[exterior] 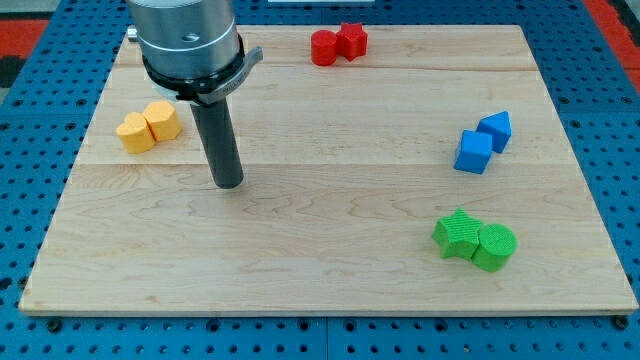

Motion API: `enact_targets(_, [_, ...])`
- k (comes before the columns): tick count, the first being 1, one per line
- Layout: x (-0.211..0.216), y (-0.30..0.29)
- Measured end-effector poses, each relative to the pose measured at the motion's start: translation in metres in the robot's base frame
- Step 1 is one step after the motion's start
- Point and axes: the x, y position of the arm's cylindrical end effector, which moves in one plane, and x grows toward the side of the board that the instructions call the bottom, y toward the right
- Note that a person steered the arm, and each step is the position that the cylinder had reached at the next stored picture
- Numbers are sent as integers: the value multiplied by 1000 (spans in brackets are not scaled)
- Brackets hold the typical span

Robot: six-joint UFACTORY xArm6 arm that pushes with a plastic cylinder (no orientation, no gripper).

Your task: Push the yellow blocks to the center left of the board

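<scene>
Two yellow blocks sit touching at the view's left, a little above mid-height: a heart-like yellow block (136, 132) and a hexagonal yellow block (162, 120) to its right. My tip (229, 185) rests on the board to the right of and below the yellow pair, about a block's width clear of them. The dark rod rises from the tip to the arm's grey housing at the view's top.
A red cylinder (324, 47) and a red star (351, 40) touch at the top centre. Two blue blocks (474, 152) (495, 131) sit at the right. A green star (458, 234) and a green cylinder (494, 246) lie at the lower right. The wooden board (320, 270) lies on a blue pegboard.
</scene>
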Motion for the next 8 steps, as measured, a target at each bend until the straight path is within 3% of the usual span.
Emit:
enact_targets(1, [-16,19])
enact_targets(2, [-78,18])
enact_targets(3, [-107,17])
enact_targets(5, [-108,-1])
enact_targets(8, [-108,-147])
